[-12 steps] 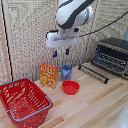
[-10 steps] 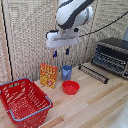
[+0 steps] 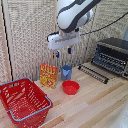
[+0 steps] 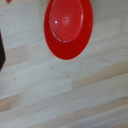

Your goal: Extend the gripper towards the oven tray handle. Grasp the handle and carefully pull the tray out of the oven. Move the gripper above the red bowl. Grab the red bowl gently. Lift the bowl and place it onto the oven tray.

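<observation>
My gripper [image 3: 63, 51] hangs in the air well above the table, its two blue-tipped fingers apart with nothing between them. Below it and slightly toward the exterior view's right lies the red bowl [image 3: 70, 87] on the wooden table. The wrist view looks straight down on the red bowl [image 4: 68, 27]; one dark finger shows at the left edge there. The oven [image 3: 112, 55] stands at the exterior view's right. In front of it the tray [image 3: 93, 73] lies pulled out over the table, with the oven tray handle [image 3: 91, 75] along its front edge.
A blue cup [image 3: 66, 72] stands just behind the bowl, beside an orange snack box [image 3: 48, 75]. A large red mesh basket [image 3: 24, 102] fills the exterior view's lower left. A slatted wall closes off the back.
</observation>
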